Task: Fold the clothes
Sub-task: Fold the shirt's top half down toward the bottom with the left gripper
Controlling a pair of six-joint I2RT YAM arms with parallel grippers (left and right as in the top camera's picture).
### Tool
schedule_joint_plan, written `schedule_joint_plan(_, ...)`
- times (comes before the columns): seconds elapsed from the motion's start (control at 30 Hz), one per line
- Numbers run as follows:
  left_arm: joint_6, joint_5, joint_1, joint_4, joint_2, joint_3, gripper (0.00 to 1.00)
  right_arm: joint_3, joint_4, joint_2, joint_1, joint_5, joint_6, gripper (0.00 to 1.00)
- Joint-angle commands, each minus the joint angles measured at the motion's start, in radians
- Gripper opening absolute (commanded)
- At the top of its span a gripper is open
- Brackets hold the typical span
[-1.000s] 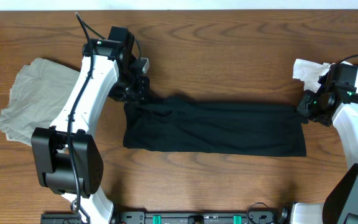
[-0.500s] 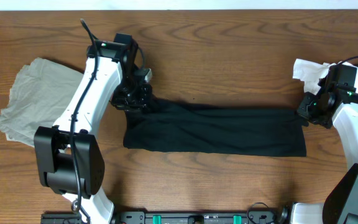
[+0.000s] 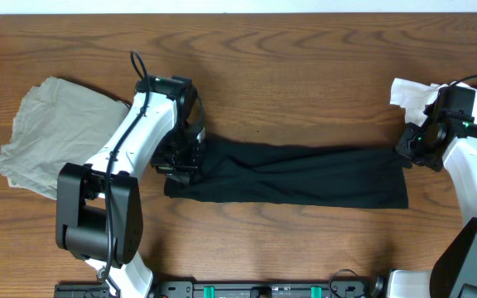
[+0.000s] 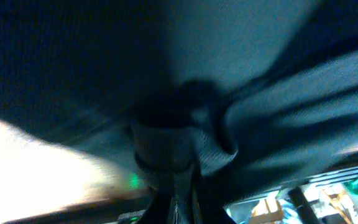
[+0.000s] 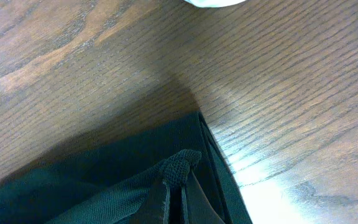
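Observation:
The black garment (image 3: 305, 175) lies stretched in a long band across the table's middle. My left gripper (image 3: 185, 157) is shut on its left end, and the cloth is slack there. In the left wrist view, dark fabric (image 4: 260, 112) fills the frame and bunches at the jaws (image 4: 176, 186). My right gripper (image 3: 408, 147) is shut on the garment's upper right corner. The right wrist view shows that pinched corner (image 5: 180, 167) between the fingers (image 5: 169, 202). A grey-beige garment (image 3: 48, 132) lies at the far left. A white garment (image 3: 408, 93) lies at the far right.
The wooden table (image 3: 305, 74) runs past the garments on all sides. The arm bases stand along the front edge, with the left one (image 3: 93, 223) beside the black garment's left end.
My left gripper has moved toward the front and slightly right, carrying the garment's left end with it. The raised fold at the left has flattened. The right arm has not moved.

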State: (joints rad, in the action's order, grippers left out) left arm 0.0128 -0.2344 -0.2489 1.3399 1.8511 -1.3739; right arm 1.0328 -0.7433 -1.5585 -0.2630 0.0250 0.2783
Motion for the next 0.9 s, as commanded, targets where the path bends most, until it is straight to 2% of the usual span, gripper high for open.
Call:
schedule_joint_plan(0.0, -0.014, 0.037, 0.003, 0.01, -0.024, 0.006, 0.17, -0.003, -0.001, 0.016, 0.006, -0.028, 0.009, 0.02)
schedule_joint_plan(0.03, -0.014, 0.037, 0.003, 0.01, -0.024, 0.006, 0.21, -0.003, -0.001, 0.016, 0.006, -0.028, 0.009, 0.02)
schedule_joint_plan(0.1, -0.014, 0.037, 0.003, 0.01, -0.024, 0.006, 0.23, -0.003, -0.001, 0.016, 0.006, -0.028, 0.009, 0.02)
schedule_joint_plan(0.27, -0.014, 0.037, 0.003, 0.01, -0.024, 0.006, 0.23, -0.003, -0.001, 0.016, 0.006, -0.028, 0.009, 0.02)
schedule_joint_plan(0.3, -0.014, 0.037, 0.003, 0.004, -0.024, 0.006, 0.23, -0.003, -0.002, 0.016, 0.006, -0.028, 0.009, 0.02)
schedule_joint_plan(0.4, -0.018, 0.037, 0.003, -0.035, -0.024, 0.0, 0.13, -0.003, -0.002, 0.016, 0.006, -0.028, 0.009, 0.02)
schedule_joint_plan(0.5, -0.047, 0.036, 0.002, -0.072, -0.027, -0.016, 0.1, -0.003, -0.006, 0.016, 0.007, -0.028, 0.009, 0.02)
schedule_joint_plan(0.87, -0.052, 0.037, -0.001, -0.157, -0.092, -0.019, 0.06, -0.003, -0.12, 0.016, 0.008, -0.018, 0.01, 0.01)
